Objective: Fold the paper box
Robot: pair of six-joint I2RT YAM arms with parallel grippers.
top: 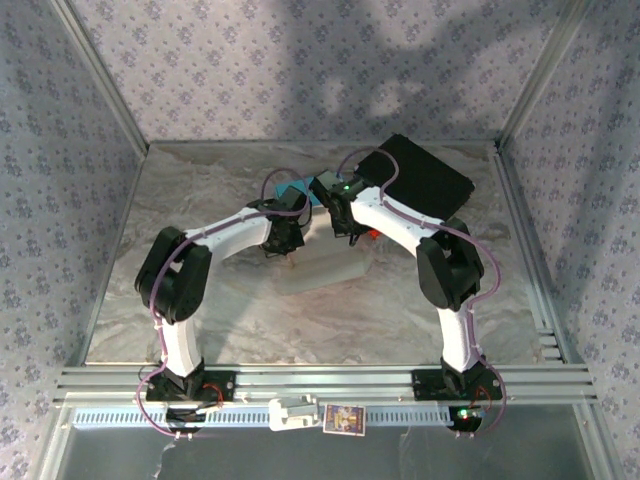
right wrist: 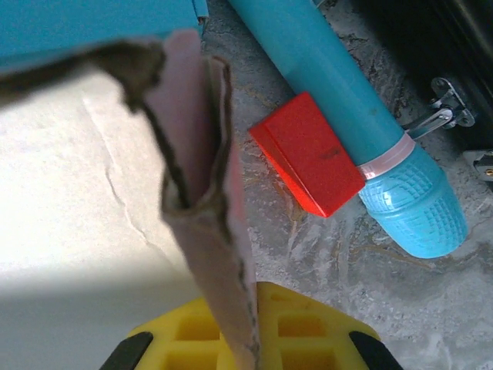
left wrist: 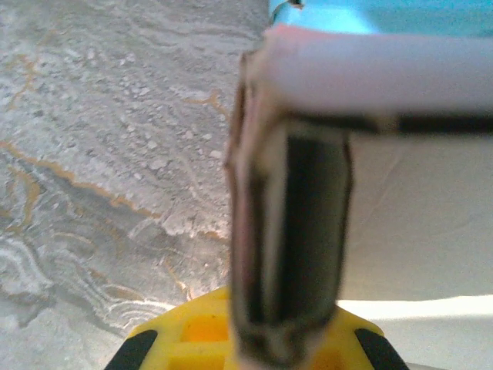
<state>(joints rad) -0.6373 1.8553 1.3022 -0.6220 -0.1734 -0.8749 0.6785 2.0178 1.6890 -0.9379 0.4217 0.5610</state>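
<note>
The paper box [top: 325, 268] is pale cardboard and lies mid-table between the two arms. My left gripper [top: 285, 243] is at its left end. In the left wrist view a folded side wall [left wrist: 289, 231] rises from the yellow palm, and the left gripper [left wrist: 258, 351] pinches it between its black fingers [left wrist: 139, 351]. My right gripper [top: 347, 228] is at the box's right end. A torn-edged flap [right wrist: 204, 208] runs up between the right gripper's [right wrist: 250, 351] nearly closed fingers [right wrist: 127, 351]. The box's white inner panel [right wrist: 77, 185] lies to the left.
A red block [right wrist: 308, 154] and a teal cylinder [right wrist: 347, 116] lie on the marble just right of the box. A teal box [top: 293, 190] sits behind it. A black tray [top: 420, 175] occupies the back right. Metal frame rails line the table edges.
</note>
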